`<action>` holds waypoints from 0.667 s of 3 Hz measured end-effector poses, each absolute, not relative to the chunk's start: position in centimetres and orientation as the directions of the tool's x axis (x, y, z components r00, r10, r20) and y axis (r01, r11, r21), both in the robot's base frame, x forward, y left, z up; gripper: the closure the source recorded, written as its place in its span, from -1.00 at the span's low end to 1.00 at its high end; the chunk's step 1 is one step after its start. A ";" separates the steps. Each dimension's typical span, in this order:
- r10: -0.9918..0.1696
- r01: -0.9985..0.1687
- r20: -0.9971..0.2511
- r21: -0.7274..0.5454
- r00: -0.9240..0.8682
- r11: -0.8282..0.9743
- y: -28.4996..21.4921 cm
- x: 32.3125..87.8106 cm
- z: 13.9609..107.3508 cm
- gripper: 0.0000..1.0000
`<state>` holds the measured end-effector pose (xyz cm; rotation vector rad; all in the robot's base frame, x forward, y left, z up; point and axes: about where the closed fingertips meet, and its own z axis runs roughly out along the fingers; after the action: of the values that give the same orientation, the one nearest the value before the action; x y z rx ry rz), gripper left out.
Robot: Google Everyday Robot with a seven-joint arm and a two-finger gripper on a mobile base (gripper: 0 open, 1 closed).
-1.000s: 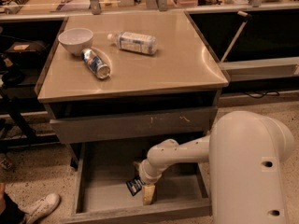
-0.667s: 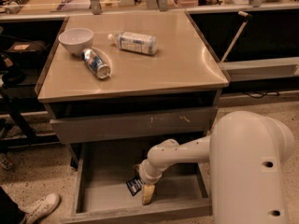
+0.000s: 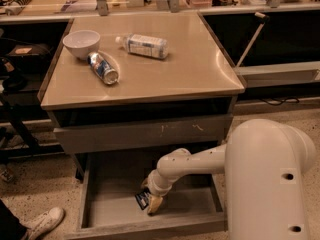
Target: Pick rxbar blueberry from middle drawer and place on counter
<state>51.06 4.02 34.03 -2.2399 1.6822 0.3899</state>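
Camera view: 1 white arm [image 3: 200,163] reaches from the bulky near shoulder down into the open middle drawer [image 3: 102,206].
Gripper: the gripper [image 3: 153,202] sits low inside the drawer, near its front centre, right against the bar.
Grip state: cannot tell whether it is clamped on the bar or loose; the wrist hides the contact.
Bar: the rxbar blueberry [image 3: 142,200] shows as a dark wrapper with a pale label, tilted, just left of the gripper over the bare grey floor. Whether it rests on the floor or is lifted, I cannot tell.
Handling: likely light, flat and a little bendy, with a slick wrapper. It is best pinched across the narrow width near the middle, since an end hold could let it droop or slip.
Above: the scratched drawer front [image 3: 140,133] overhangs the drawer's back, so a lift probably needs to come forward first.
Counter: the counter [image 3: 195,69] carries 3 items toward its left and rear: a bowl [image 3: 81,43], a can [image 3: 103,68] on its side and a bottle [image 3: 145,46] on its side. The right half looks the likelier landing spot.
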 end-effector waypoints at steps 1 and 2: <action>-0.877 -0.962 -0.396 -0.084 0.273 -0.261 4.0 51.1 34.0 0.75; -0.877 -0.962 -0.396 -0.084 0.273 -0.261 4.0 51.1 34.0 1.00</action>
<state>51.05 4.02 34.03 -2.2399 1.6822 0.3901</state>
